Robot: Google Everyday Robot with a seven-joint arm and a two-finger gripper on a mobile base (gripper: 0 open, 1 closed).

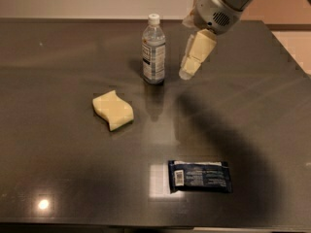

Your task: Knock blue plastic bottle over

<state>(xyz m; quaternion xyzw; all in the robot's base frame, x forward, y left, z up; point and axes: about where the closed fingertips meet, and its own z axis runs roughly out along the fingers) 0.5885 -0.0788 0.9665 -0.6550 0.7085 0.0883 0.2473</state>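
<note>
Dark grey and glossy, the worktop [58, 169] is seen from the front and somewhat above, with a spot of light reflected near its front left corner. The blue plastic bottle [154, 52] is stood upright in the far middle part of the worktop. Its white cap [154, 19] is screwed on top and its white-and-blue printed label [153, 58] is wrapped round the middle. A faint reflection of the bottle is thrown on the surface toward the front.

The hand [188, 71] is held to the right of the bottle as viewed, near it but apart from it, with a strip of bare worktop shown between the two. It is cream-coloured and is tilted down and to the left from the grey wrist housing [218, 6] at the top edge. Its tip is brought to about the level of the bottle's lower half as viewed, and is held well above the surface. A broad shadow is cast beneath it toward the front right. Whether the hand is released or clenched cannot be told from this angle.

A pale yellow sponge [112, 110] with wavy sides is laid flat to the front left of the bottle, well apart from it. A flat dark-blue packet [200, 176], with a white barcode patch at its left end, is laid near the front edge, right of centre, well apart from everything else.
</note>
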